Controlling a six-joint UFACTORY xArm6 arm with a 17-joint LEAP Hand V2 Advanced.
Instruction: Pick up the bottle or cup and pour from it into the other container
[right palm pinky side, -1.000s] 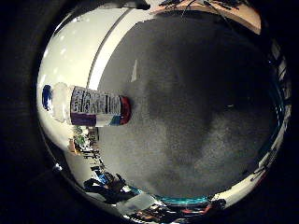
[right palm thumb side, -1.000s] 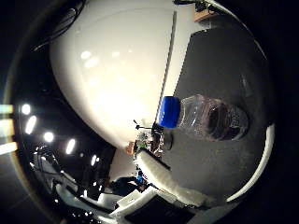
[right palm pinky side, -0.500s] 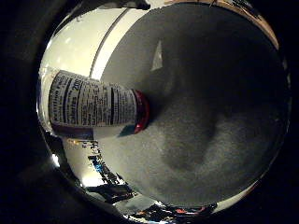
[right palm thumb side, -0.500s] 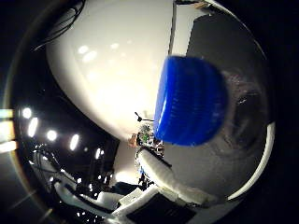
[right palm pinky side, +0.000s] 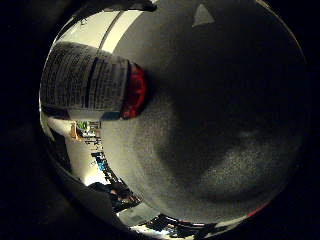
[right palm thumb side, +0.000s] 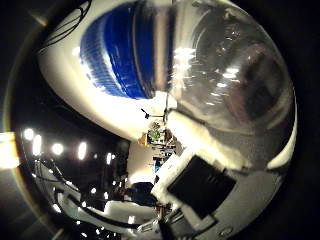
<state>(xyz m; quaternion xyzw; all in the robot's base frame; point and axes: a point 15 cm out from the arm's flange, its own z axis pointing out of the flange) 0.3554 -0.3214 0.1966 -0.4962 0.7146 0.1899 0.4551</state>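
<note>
A clear plastic bottle is very close to the palm. In the right little finger side palm view its white printed label (right palm pinky side: 88, 80) and red lower end (right palm pinky side: 135, 92) rest against a dark grey mat (right palm pinky side: 220, 120). In the right thumb side palm view its blue cap (right palm thumb side: 115, 50) and clear upper body (right palm thumb side: 225, 70) fill much of the picture. A white and black part of my hand (right palm thumb side: 205, 185) reaches in just beside the bottle's clear body. How the hand stands around the bottle cannot be told.
The grey mat spreads wide beyond the bottle. A white surface (right palm thumb side: 95, 95) lies beside the mat behind the cap. Ceiling lights (right palm thumb side: 45, 145) and dark room clutter (right palm pinky side: 105, 180) show at the edges.
The whole picture has shifted: the palm has come much closer to the bottle. The label, the blue cap and the clear body now show far larger than one second ago.
</note>
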